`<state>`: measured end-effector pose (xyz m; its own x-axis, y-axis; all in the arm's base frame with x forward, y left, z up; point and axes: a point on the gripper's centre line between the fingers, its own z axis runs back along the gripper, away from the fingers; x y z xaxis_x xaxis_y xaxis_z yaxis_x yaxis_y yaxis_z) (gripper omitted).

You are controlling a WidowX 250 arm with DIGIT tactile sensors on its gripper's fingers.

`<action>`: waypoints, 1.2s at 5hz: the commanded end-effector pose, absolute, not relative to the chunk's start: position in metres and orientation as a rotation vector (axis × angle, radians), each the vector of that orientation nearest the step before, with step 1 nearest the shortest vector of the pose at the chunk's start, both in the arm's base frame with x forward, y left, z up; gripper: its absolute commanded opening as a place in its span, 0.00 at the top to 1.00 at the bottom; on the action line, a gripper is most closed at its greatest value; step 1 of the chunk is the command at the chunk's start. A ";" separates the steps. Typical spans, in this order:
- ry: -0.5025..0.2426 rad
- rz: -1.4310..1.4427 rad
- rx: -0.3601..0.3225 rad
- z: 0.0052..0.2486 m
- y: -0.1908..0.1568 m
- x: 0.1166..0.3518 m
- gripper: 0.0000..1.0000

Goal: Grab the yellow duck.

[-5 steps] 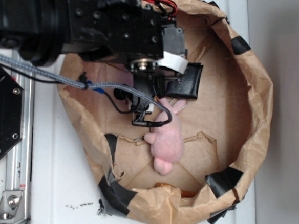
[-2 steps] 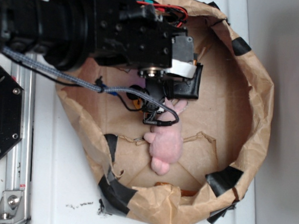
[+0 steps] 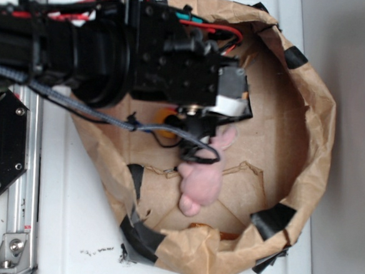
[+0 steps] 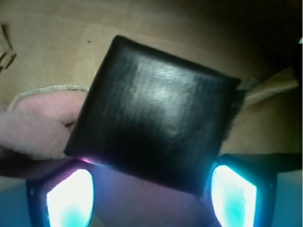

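Note:
In the exterior view a small yellow-orange patch, the yellow duck (image 3: pixel 167 119), peeks out under the black arm on the floor of the brown paper bag (image 3: pixel 309 121); most of it is hidden. The wrist end of the arm (image 3: pixel 226 90) hangs right of it, and its fingers are covered by the arm. In the wrist view my gripper (image 4: pixel 152 198) is open, its two glowing pads (image 4: pixel 71 198) wide apart with nothing between them. Just ahead lies a black wallet. No duck shows clearly in this view.
The pink plush bunny (image 3: pixel 201 176) lies on the bag floor right below the wrist; its fur shows at the left of the wrist view (image 4: pixel 33 132). Crumpled bag walls with black tape patches (image 3: pixel 274 218) ring the area. A metal rail (image 3: pixel 19 226) runs along the left.
The arm has pushed further right over the bag, now covering most of the black wallet. The bunny has shifted a little, and the yellow-orange patch now shows under the arm.

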<state>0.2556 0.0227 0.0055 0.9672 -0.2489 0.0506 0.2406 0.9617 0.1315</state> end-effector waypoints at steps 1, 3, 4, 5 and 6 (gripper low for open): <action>0.047 -0.409 0.050 -0.023 -0.027 0.212 0.00; -0.035 -0.408 0.013 0.002 -0.034 0.214 0.00; -0.045 -0.396 -0.001 0.007 -0.032 0.211 0.00; -0.068 -0.386 -0.037 0.014 -0.030 0.207 0.00; -0.074 -0.347 -0.069 0.025 -0.022 0.201 0.00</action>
<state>0.2013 -0.0182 0.0181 0.9421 -0.3307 0.0562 0.3338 0.9408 -0.0599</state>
